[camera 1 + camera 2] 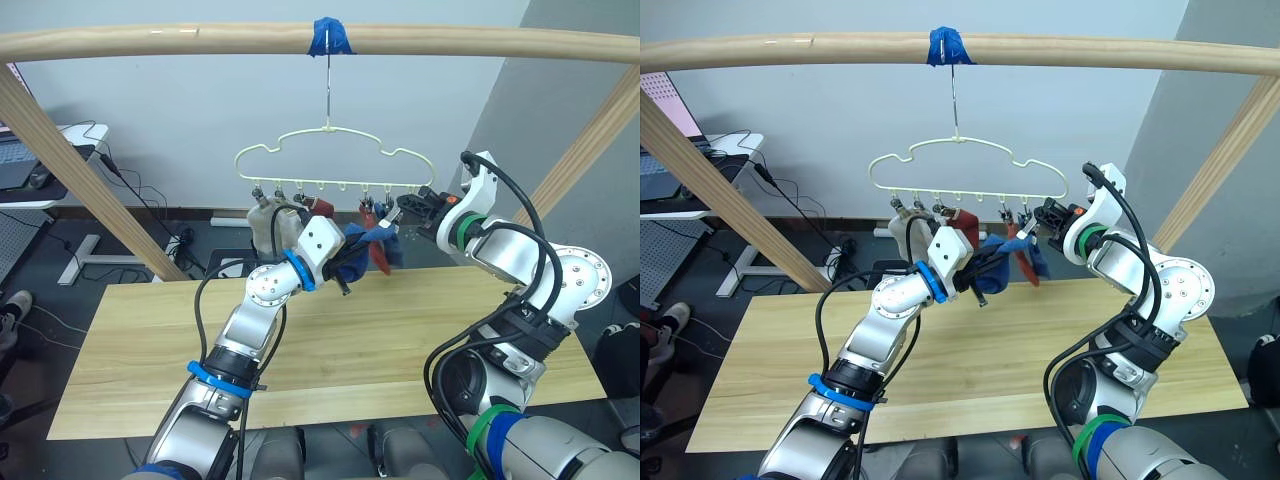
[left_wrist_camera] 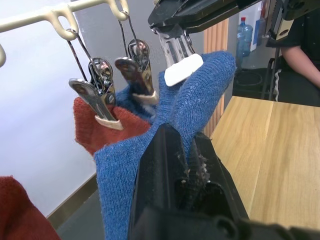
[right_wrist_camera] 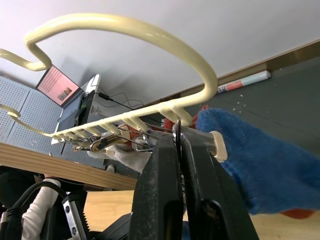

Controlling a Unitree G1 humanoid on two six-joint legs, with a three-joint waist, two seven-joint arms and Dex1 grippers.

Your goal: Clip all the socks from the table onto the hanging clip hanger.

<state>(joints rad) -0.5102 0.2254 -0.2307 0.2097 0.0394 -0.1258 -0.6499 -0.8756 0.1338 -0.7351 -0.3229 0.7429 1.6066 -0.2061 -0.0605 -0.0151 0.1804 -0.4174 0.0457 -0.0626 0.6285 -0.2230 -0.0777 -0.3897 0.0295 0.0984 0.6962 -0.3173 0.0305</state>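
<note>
Blue sock (image 2: 200, 100) pinched by left end effector (image 2: 187, 160) beside clip hanger (image 1: 330, 160).

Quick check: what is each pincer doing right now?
Left pincer: shut on the blue sock.
Right pincer: shut on a clip of the hanger.

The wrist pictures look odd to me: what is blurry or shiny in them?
Left wrist view: the left hand looms dark and soft, while the metal clips glint and the blue sock shows its knit. Right wrist view: the right hand is a blurred dark mass; the clip hanger curves overhead.
</note>
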